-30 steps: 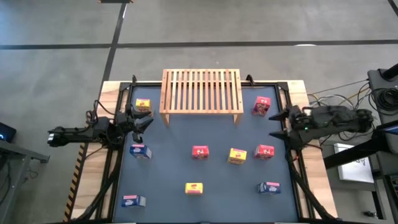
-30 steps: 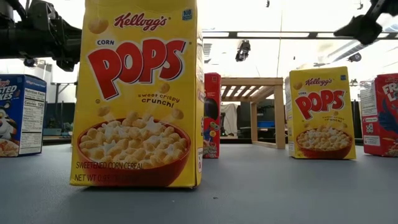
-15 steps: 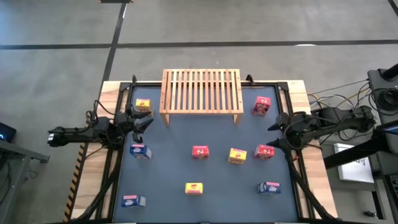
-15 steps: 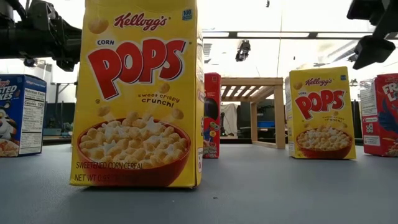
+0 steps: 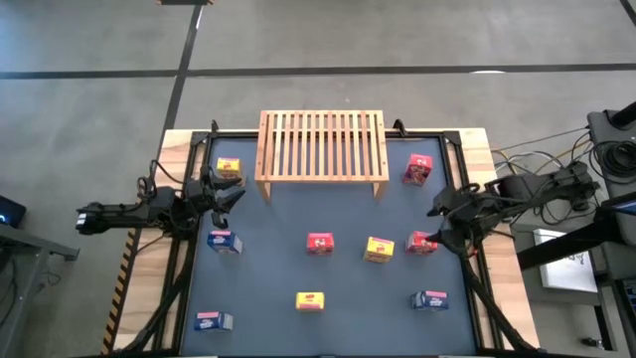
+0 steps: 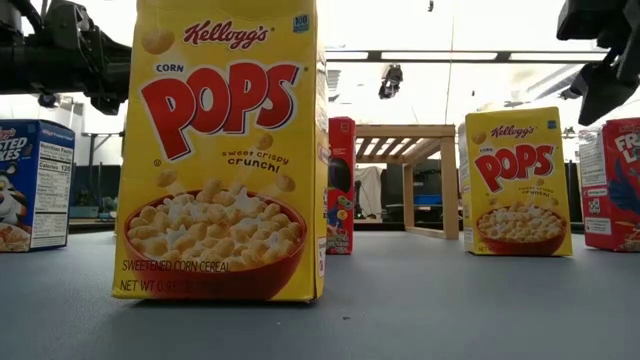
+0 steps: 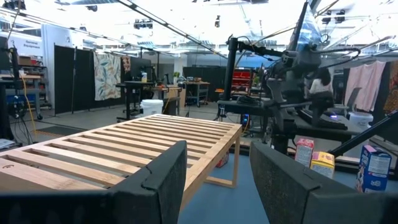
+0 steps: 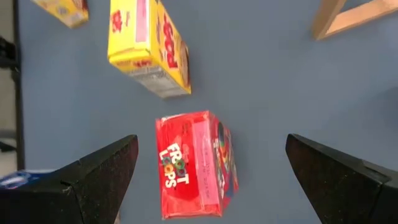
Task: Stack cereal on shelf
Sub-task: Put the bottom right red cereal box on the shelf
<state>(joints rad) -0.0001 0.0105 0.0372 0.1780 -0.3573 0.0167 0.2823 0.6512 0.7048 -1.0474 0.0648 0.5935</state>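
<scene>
Several small cereal boxes, red, yellow and blue, stand upright on the dark mat. The wooden slatted shelf [image 5: 322,147] stands on its legs at the far middle, with nothing on its slats. My right gripper [image 5: 443,225] hangs open and tipped downward over the right-hand red box [image 5: 422,242]. In the right wrist view that gripper [image 8: 211,143] has its fingers wide on either side of the red box [image 8: 196,163], above it and apart from it. My left gripper [image 5: 231,194] waits at the table's left, open and holding nothing. In its wrist view, it [image 7: 217,168] faces the shelf [image 7: 124,146].
A yellow box [image 5: 379,250] and a red box [image 5: 320,243] stand just left of the right-hand red box. Another red box [image 5: 418,169] stands beside the shelf's right leg, and a blue box [image 5: 429,299] near the front right. Black frame rails [image 5: 467,189] border the mat.
My right gripper has come in from the table's right edge toward the near side and downward, tipping from a downward slant to pointing steeply down over the right-hand red box. It has stayed open. No box has moved.
</scene>
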